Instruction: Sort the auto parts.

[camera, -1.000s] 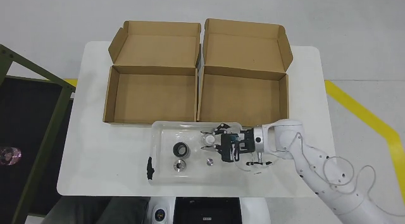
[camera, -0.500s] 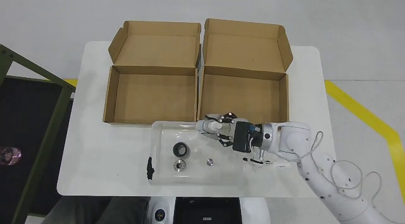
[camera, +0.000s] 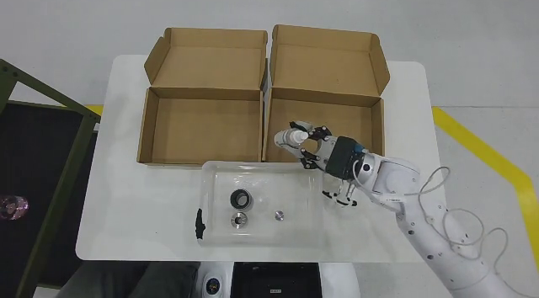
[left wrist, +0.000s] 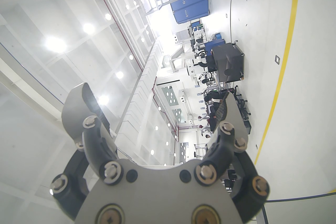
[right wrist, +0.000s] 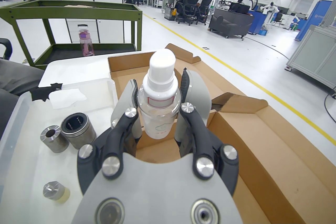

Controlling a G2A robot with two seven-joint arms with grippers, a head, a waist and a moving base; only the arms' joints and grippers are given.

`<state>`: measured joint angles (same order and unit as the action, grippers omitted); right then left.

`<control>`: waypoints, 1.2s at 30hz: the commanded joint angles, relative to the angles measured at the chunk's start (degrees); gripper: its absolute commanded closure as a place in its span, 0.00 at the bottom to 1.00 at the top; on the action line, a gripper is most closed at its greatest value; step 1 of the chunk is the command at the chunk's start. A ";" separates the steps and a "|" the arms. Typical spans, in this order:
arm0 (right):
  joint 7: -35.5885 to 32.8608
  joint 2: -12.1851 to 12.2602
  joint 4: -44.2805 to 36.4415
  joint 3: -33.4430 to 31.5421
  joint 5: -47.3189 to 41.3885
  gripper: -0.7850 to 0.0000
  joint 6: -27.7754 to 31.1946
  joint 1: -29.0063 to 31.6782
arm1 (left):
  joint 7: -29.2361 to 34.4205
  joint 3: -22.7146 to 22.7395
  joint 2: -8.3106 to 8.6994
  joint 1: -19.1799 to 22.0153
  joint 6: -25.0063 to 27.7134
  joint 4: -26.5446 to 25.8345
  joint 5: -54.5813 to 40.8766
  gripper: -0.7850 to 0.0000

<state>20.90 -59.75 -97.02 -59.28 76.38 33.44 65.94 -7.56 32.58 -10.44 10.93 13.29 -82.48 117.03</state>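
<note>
My right gripper [camera: 305, 141] is shut on a small clear spray bottle [camera: 289, 136] with a white cap. It holds the bottle above the near left corner of the right cardboard box [camera: 345, 125]. In the right wrist view the bottle [right wrist: 159, 93] stands between the fingers [right wrist: 195, 88], over the box's floor [right wrist: 262, 146]. The clear tray [camera: 253, 164] holds a linear bearing [camera: 242, 199], a steel bushing [camera: 240, 220], a small cylinder [camera: 279, 213] and a black piece [camera: 200, 224]. My left gripper [left wrist: 155, 101] is open with nothing between its fingers, facing the hall's ceiling.
The left cardboard box [camera: 202, 130] stands open beside the right one, both lids folded back. A white paper scrap [right wrist: 67, 97] lies in the tray next to the black piece [right wrist: 43, 92]. A green cart [right wrist: 78, 12] stands off the table's left.
My right gripper has lifted the bottle out of the tray and carried it away from the robot, over the near edge of the right box.
</note>
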 commanded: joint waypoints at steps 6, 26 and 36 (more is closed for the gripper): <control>0.51 -0.63 3.01 0.17 0.15 1.00 -0.59 -2.13 | 0.00 0.00 0.00 0.00 0.00 0.00 0.00 0.00; 0.07 -4.42 20.00 7.74 1.69 1.00 1.62 -13.29 | 0.00 0.00 0.00 0.00 0.00 0.00 0.00 0.00; -0.70 -6.97 28.80 12.27 4.47 1.00 1.28 -19.54 | 0.00 0.00 0.00 0.00 0.00 0.00 0.00 0.00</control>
<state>20.10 -66.46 -69.22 -47.44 80.70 34.80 46.99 -7.56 32.58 -10.44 10.93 13.29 -82.48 117.03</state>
